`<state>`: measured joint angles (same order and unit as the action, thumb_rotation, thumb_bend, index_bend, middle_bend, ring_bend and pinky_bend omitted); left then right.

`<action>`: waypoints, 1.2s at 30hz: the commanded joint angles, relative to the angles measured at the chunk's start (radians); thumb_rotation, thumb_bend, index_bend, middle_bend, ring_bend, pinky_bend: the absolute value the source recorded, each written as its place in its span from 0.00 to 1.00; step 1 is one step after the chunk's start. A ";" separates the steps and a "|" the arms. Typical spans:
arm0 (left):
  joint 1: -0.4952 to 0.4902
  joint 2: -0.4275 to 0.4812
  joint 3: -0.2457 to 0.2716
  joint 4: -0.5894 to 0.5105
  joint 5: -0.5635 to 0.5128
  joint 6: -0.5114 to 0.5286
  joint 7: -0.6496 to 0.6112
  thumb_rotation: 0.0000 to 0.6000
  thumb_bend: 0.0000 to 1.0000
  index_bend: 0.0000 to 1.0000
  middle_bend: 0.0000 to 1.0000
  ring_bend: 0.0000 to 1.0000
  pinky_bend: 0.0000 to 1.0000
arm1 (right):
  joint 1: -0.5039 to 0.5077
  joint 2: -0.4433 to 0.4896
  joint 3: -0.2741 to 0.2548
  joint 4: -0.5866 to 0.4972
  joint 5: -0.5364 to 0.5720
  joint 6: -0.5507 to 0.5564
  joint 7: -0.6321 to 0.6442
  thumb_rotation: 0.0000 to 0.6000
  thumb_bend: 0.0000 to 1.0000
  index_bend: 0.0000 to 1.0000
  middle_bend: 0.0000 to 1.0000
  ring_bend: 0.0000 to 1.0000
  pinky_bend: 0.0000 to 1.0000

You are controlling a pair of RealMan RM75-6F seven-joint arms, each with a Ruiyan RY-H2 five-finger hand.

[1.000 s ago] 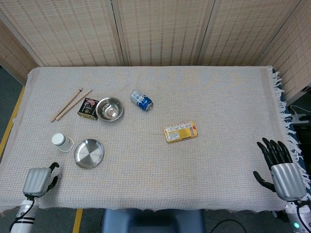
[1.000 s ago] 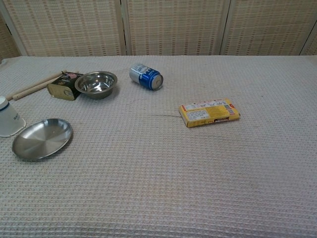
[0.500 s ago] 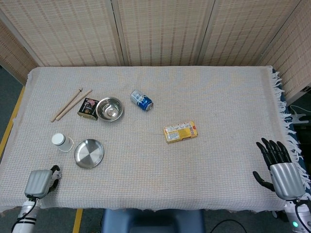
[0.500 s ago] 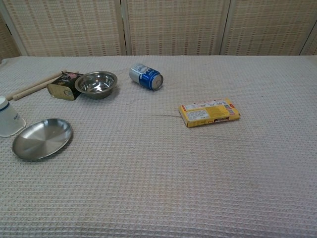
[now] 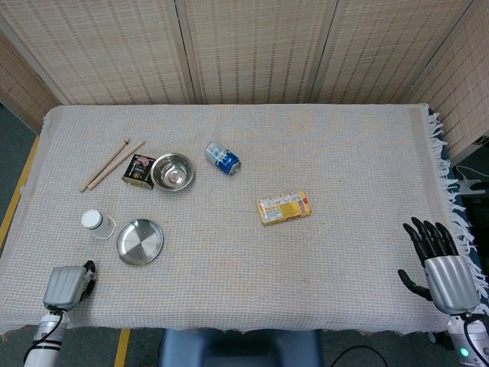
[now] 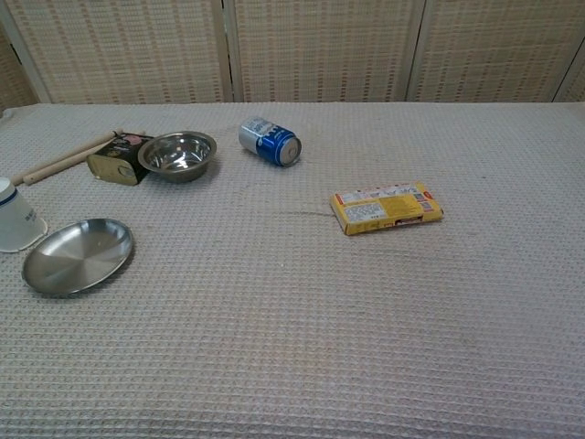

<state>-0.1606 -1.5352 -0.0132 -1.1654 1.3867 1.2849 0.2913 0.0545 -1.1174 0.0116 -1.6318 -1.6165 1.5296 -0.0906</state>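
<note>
The left hand [image 5: 67, 285], curled on a small pale thing, sits at the surface's [image 5: 321, 138] near edge by the steel plate [image 5: 139, 241]. The right hand [image 5: 447, 267], spread and empty, is well apart from the yellow box [image 5: 283, 207] (any pickup likely needs a forward reach).

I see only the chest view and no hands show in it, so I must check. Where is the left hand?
Observer: The left hand is at the near left corner of the table, fingers curled, holding a small pale thing.
Operator: What is nearest to it?
Observer: The plate and the cup, both apart from it.
Operator: And the other one?
Observer: The right hand is at the near right edge, fingers spread, holding nothing, far from the box.
</note>
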 commanded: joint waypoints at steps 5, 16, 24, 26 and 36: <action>-0.002 -0.001 0.001 0.008 0.004 -0.001 -0.019 1.00 0.35 0.50 0.89 0.79 0.89 | 0.000 -0.001 0.001 -0.002 0.004 -0.003 -0.005 0.93 0.17 0.00 0.00 0.00 0.00; -0.006 0.000 0.006 0.014 0.041 0.025 -0.073 1.00 0.38 0.59 0.93 0.80 0.89 | 0.001 0.000 0.003 -0.002 0.006 -0.007 -0.004 0.93 0.17 0.00 0.00 0.00 0.00; -0.058 0.012 -0.057 -0.045 0.084 0.083 -0.095 1.00 0.38 0.59 0.93 0.80 0.90 | 0.003 -0.002 0.002 -0.001 0.008 -0.014 -0.005 0.93 0.17 0.00 0.00 0.00 0.00; -0.089 0.001 -0.085 -0.069 0.079 0.072 -0.078 1.00 0.38 0.59 0.93 0.80 0.90 | 0.004 -0.003 0.002 -0.001 0.008 -0.015 -0.007 0.93 0.17 0.00 0.00 0.00 0.00; -0.186 -0.069 -0.127 -0.100 0.014 -0.037 0.081 1.00 0.38 0.56 0.92 0.80 0.89 | 0.007 -0.004 0.008 0.005 0.027 -0.026 -0.005 0.93 0.17 0.00 0.00 0.00 0.00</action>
<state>-0.3375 -1.5957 -0.1356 -1.2684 1.4099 1.2580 0.3627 0.0608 -1.1213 0.0192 -1.6271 -1.5900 1.5039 -0.0961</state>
